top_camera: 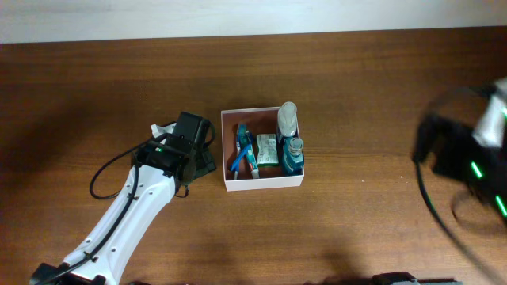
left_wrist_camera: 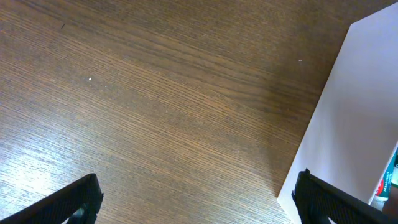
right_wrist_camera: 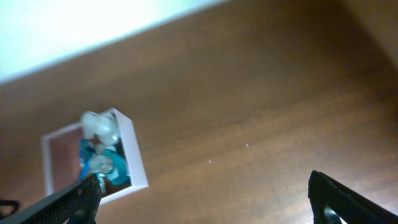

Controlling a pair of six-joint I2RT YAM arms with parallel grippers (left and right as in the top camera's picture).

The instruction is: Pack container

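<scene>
Square white cardboard box, reddish-brown inside (top_camera: 262, 184), mid wooden tabletop (top_camera: 356, 95), holds teal bottles (top_camera: 293, 157). Left tool (left_wrist_camera: 199, 199) beside its wall, right tool (right_wrist_camera: 205, 193) near right edge: both wide open, empty.

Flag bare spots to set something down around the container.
Free: table between container and right gripper; also the strips beyond and in front of the container. Crowded: container's left side, left gripper beside it; toiletries fill most of it.
</scene>
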